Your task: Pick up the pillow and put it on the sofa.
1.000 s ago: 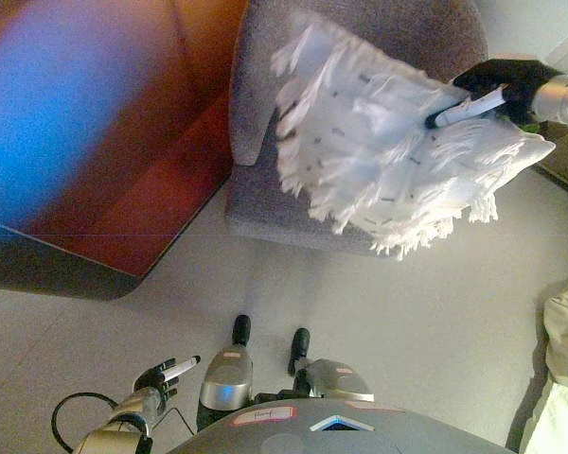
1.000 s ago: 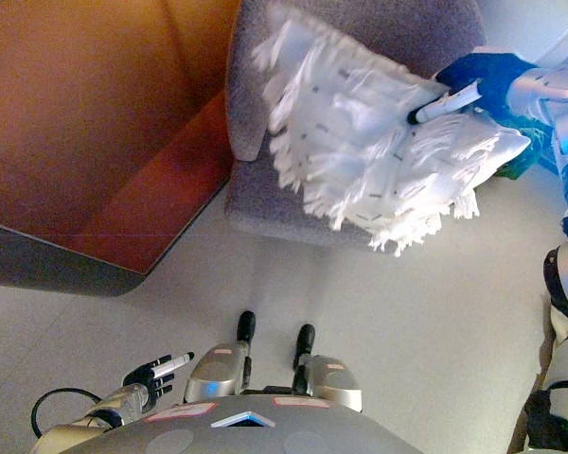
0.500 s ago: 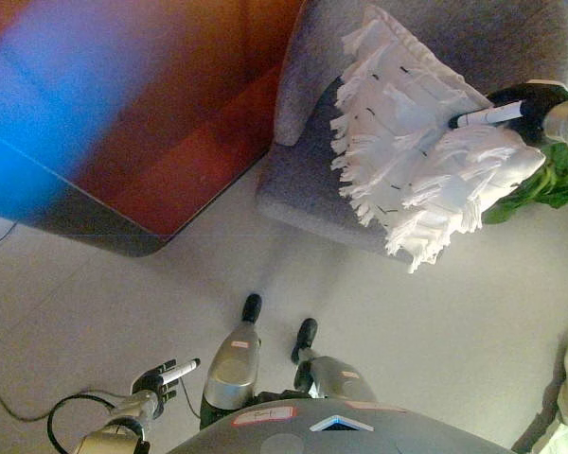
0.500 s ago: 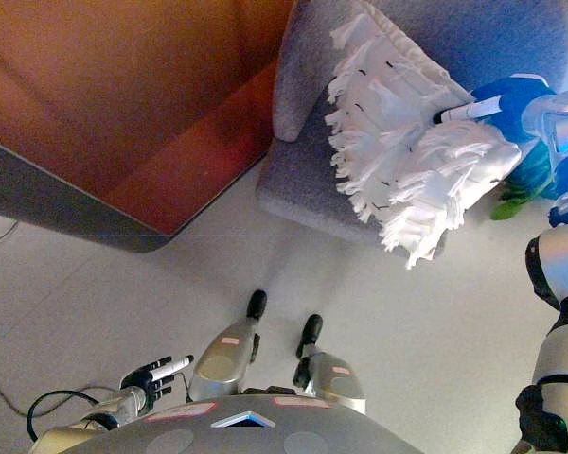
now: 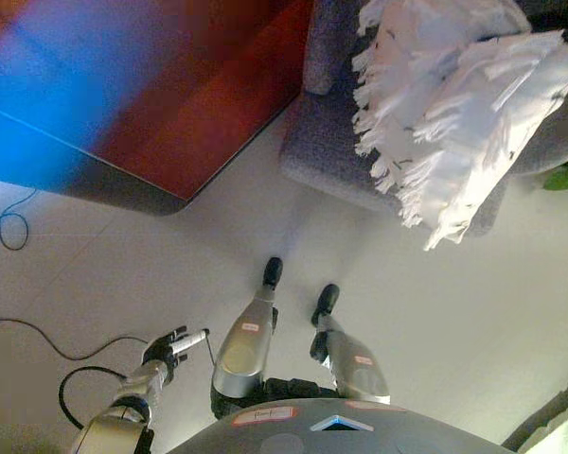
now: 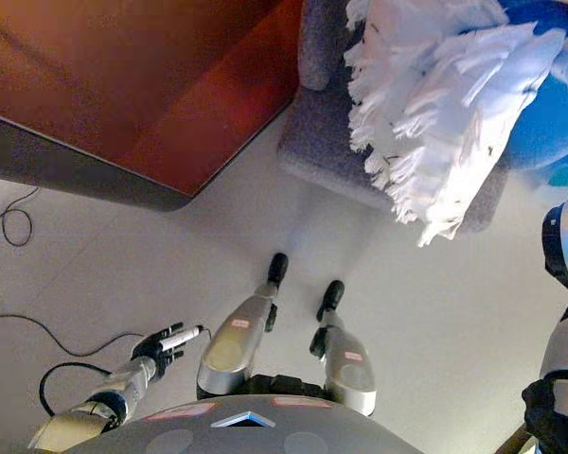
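Observation:
The white fringed pillow (image 5: pixel 454 95) fills the upper right, tilted over the seat of the grey sofa (image 5: pixel 327 161), with its fringe hanging past the seat's front edge. My right hand (image 6: pixel 549 14) shows only as a dark patch at the pillow's top right corner; its fingers are hidden behind the pillow. Low on the left, my left hand (image 5: pixel 170 345) hangs over the floor, open and holding nothing, far from the pillow.
A red-brown table top (image 5: pixel 199 104) with a dark edge stands left of the sofa. Thin cables (image 5: pixel 9 227) lie on the pale floor at the left. A green plant (image 5: pixel 563 175) peeks out at the sofa's right side.
The camera has moved, shifting sofa and pillow up and to the right. The pillow has tipped more on edge and now covers my right hand. The left hand stays open.

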